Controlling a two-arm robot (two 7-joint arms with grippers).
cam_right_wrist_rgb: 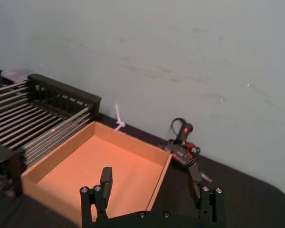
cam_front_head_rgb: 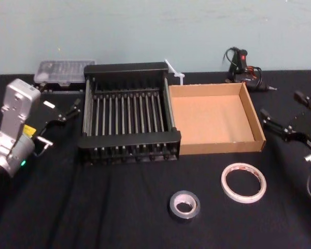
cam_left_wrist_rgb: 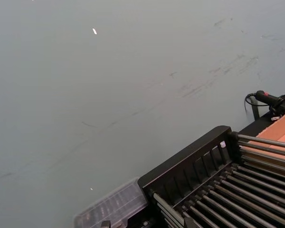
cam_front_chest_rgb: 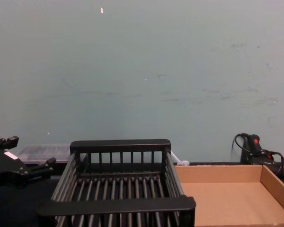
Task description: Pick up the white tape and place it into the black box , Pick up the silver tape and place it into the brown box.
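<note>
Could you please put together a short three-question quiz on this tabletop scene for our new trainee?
1. True or false: the thin white red-printed tape ring already lies in the black slatted basket.
2. Which container sits on the robot's right side: the basket or the tan cardboard tray?
3. Fill in: the dark grey tape roll lies on the black ____.

Key: 1 false; 2 the tan cardboard tray; 3 tablecloth.

Open tabletop [cam_front_head_rgb: 119, 207] around both tapes; black box [cam_front_head_rgb: 128, 147] and brown box [cam_front_head_rgb: 217, 147] behind.
</note>
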